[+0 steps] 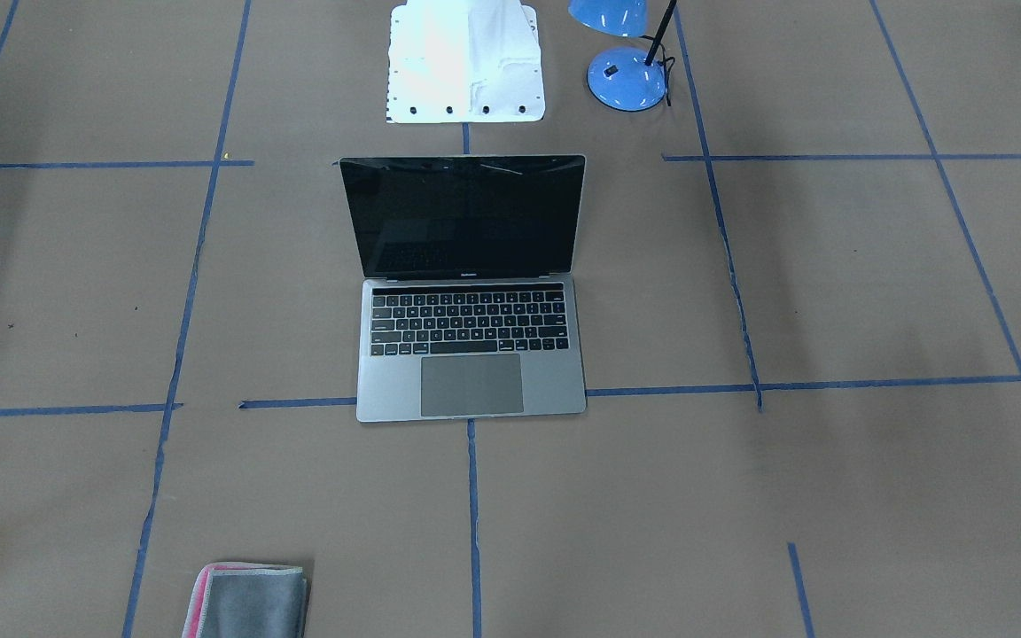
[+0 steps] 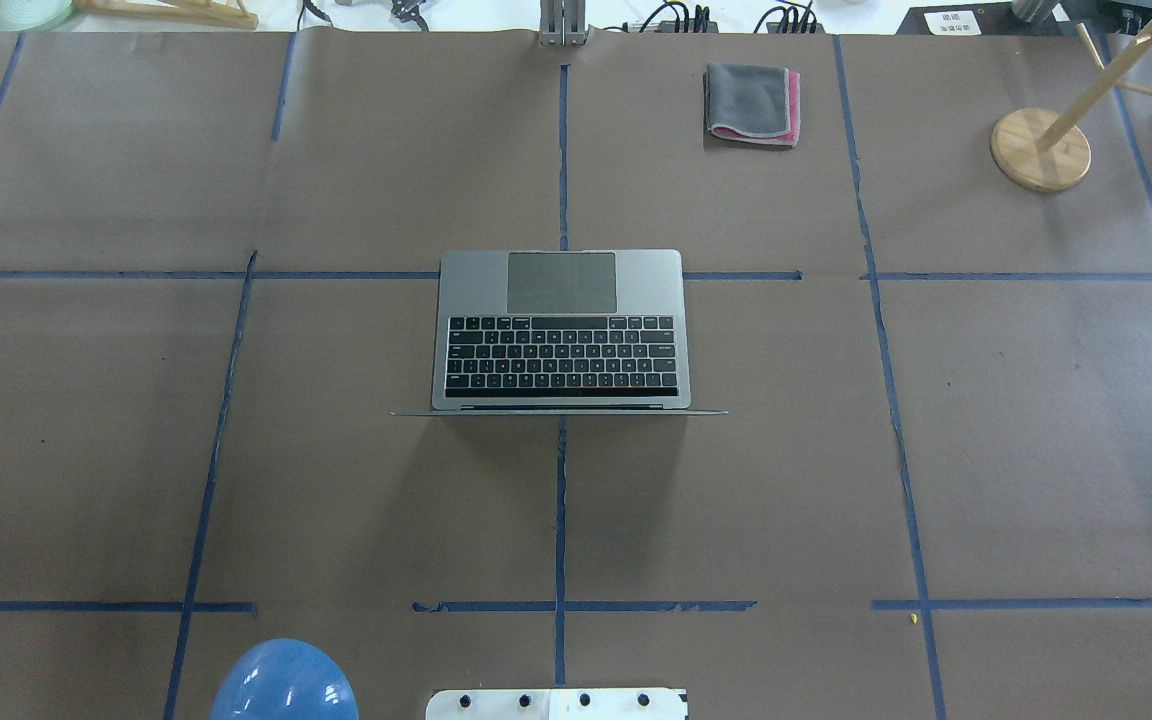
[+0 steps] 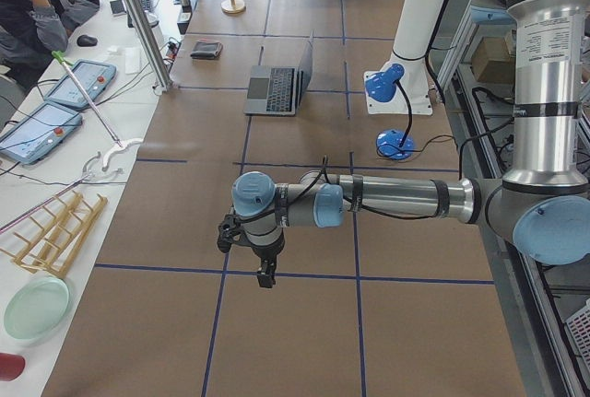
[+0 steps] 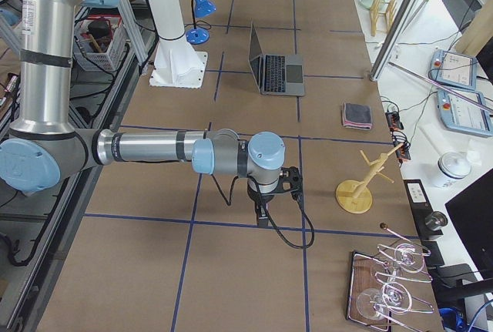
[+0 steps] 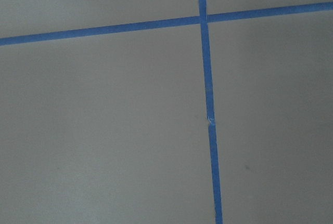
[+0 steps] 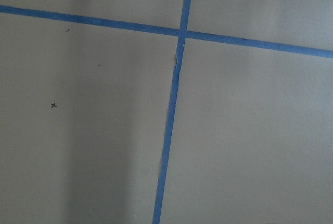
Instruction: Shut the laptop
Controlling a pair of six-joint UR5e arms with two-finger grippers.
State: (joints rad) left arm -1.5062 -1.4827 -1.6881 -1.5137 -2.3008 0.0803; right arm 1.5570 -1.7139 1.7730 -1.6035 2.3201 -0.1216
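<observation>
While the one laptop (image 1: 471, 330) stands open, I cannot tell whether left fingers (image 3: 265, 276) or right fingers (image 4: 262, 217) are parted.

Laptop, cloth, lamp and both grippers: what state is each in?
laptop: open, screen dark.
grey-and-pink cloth: folded, lying flat.
blue desk lamp: upright on its base.
left gripper: over the table; open or shut unclear.
right gripper: over the table; open or shut unclear.

Robotics lab: tape-gridded, paper-covered table (image 2: 1036, 400), teach pendants (image 3: 81, 84), seated operator (image 3: 37, 1) alongside.
</observation>
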